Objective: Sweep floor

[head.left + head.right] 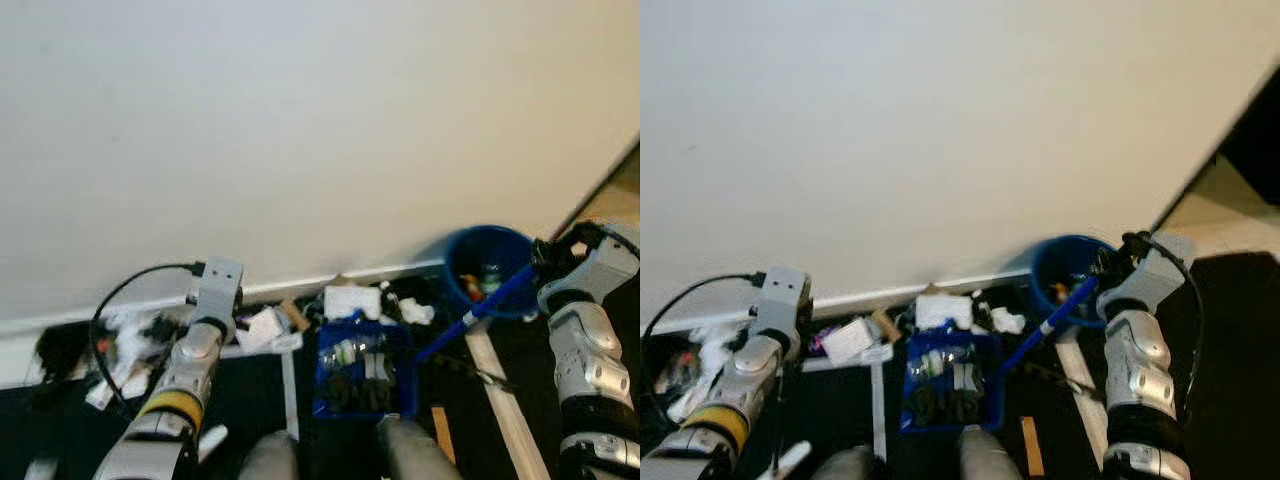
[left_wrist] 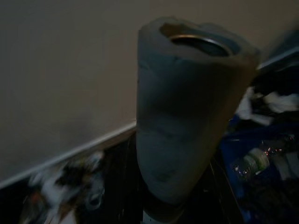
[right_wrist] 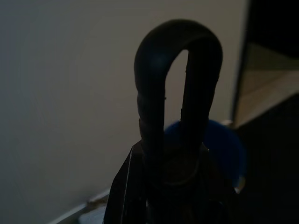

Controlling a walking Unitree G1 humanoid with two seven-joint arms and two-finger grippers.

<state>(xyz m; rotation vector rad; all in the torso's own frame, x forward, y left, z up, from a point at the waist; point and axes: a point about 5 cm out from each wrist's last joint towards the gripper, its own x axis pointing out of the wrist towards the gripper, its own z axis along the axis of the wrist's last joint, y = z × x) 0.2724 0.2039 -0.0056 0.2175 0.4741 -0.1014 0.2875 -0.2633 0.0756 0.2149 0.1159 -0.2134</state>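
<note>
A blue dustpan (image 1: 362,375) lies on the dark floor in front of me, holding a bottle and other scraps. Its blue handle (image 1: 480,305) slants up to my right gripper (image 1: 546,262), which is shut on it just below the black hanging loop (image 3: 177,70). My left arm reaches forward on the left, and its gripper (image 1: 212,305) is shut on a thick grey broom handle (image 2: 187,116). A thin white strip lies flat on the floor beside the dustpan. White paper litter (image 1: 350,300) lies along the baseboard.
A blue bucket (image 1: 487,268) with colourful trash stands against the wall at the right. More litter piles up at the left, below the black cable on my left arm. A pale wooden strip (image 1: 505,405) runs along the floor by a doorway (image 1: 612,200).
</note>
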